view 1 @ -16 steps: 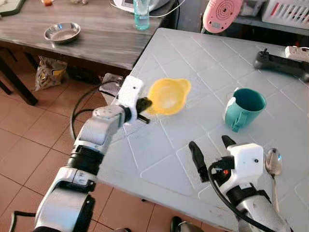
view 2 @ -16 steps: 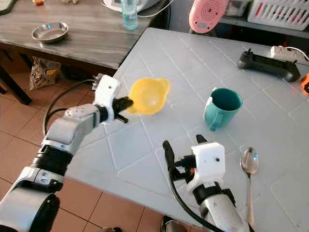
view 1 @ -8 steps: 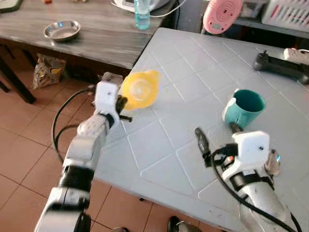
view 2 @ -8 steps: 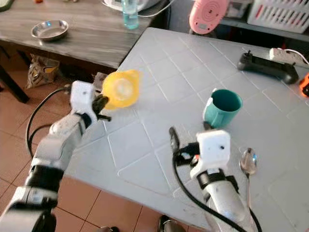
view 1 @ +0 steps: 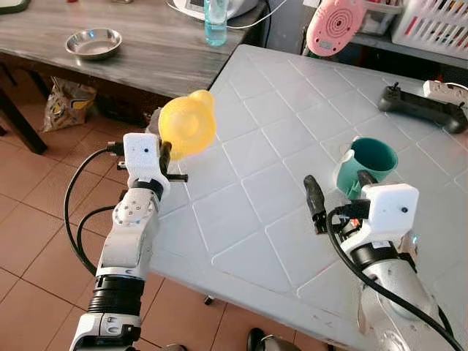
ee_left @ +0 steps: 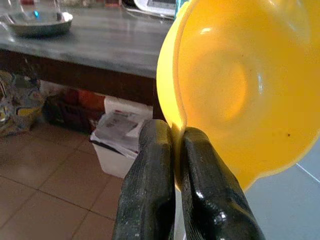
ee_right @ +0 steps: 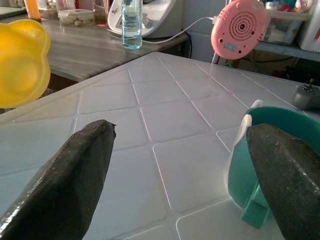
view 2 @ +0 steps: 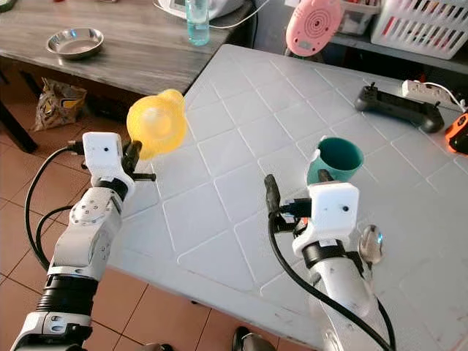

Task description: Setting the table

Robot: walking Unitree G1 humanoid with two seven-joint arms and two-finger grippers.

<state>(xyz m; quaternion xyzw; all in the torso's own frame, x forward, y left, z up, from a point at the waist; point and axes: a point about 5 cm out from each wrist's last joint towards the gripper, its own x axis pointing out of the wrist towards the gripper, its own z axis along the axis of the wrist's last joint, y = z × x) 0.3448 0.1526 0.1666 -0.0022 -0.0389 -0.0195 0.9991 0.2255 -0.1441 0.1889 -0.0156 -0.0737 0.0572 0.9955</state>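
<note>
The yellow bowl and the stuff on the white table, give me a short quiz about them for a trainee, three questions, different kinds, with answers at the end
1. True or false: the left gripper pinches the rim of the yellow bowl, which hangs tilted in the air.
2. Which is nearest the right gripper? A) teal mug B) black controller C) metal dish
3. Fill in: the spoon lies on the ______ table.

Key: 1 true; 2 A; 3 white
</note>
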